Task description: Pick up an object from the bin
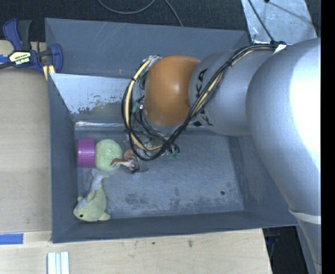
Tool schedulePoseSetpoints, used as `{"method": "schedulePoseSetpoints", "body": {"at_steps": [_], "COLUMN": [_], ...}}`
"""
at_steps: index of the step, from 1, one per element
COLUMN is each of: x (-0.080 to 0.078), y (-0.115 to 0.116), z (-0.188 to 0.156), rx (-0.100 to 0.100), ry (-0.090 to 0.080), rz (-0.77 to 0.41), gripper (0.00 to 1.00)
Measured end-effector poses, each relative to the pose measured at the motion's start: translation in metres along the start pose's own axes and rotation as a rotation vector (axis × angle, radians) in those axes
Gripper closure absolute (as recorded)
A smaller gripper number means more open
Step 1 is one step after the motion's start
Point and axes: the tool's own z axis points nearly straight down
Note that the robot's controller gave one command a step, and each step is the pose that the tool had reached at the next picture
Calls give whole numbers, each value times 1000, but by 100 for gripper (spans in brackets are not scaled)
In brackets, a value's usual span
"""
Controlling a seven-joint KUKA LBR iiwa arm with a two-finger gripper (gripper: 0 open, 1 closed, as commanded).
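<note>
Grey bin (184, 194) holds a pale green round thing (108, 154); the tool (134, 165) is just to its right, a purple cylinder (86, 152) touches its left, and I cannot tell if the tool is open.

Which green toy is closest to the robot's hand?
The round green lump beside the purple cylinder, just left of the hand. The fish-shaped one lies farther off, down in the left corner.
</note>
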Motion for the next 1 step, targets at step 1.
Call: {"method": "schedulePoseSetpoints", "body": {"at_steps": [1], "x": [2], "y": [0], "z": [-19], "rx": [0], "ry": [7], "rz": [0], "gripper": [100]}}
